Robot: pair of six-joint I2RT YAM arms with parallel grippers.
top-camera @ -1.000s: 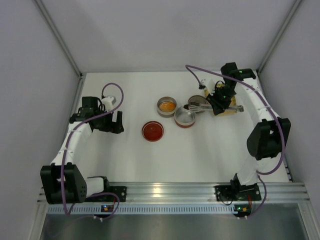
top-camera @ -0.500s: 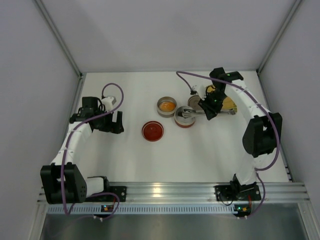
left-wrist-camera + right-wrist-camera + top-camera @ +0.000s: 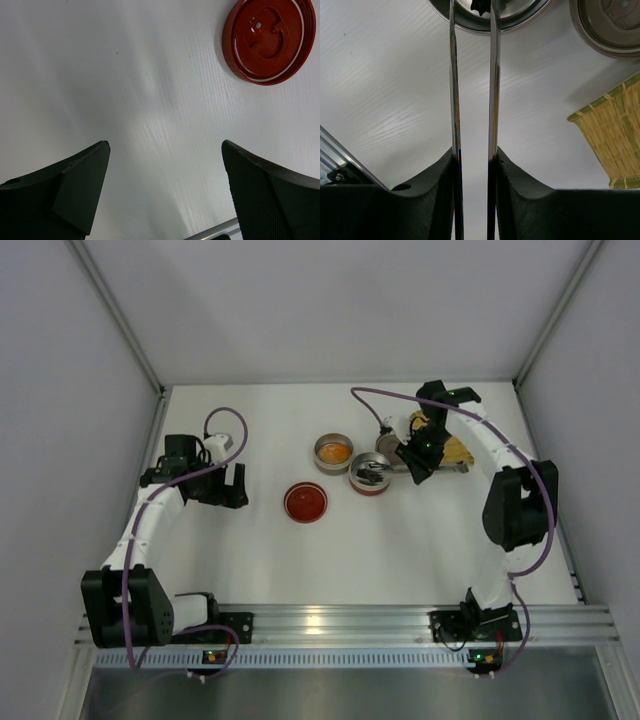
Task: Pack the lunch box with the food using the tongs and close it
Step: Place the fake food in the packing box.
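Observation:
My right gripper (image 3: 473, 152) is shut on the tongs (image 3: 492, 75), whose two silvery arms run forward between the fingers. The tong tips pinch the small black food piece (image 3: 481, 6) just over an open round lunch box tin (image 3: 520, 17). From above, the right gripper (image 3: 415, 462) sits right of that tin (image 3: 369, 474), with the tongs (image 3: 386, 468) reaching over it. The round orange food (image 3: 335, 452) lies in a second tin (image 3: 334, 454). My left gripper (image 3: 225, 485) stands open and holds nothing, far to the left. The red lid (image 3: 305, 502) lies flat on the table.
A round grey-brown lid (image 3: 607, 25) lies beside the yellow woven tray (image 3: 615, 130), behind my right gripper. The red lid (image 3: 270, 40) shows ahead and right of my left gripper (image 3: 165, 190). White walls enclose the table on three sides.
My right gripper has carried the tongs and the black piece left and nearer, from beside the woven tray to over the open tin. The left arm has not moved.

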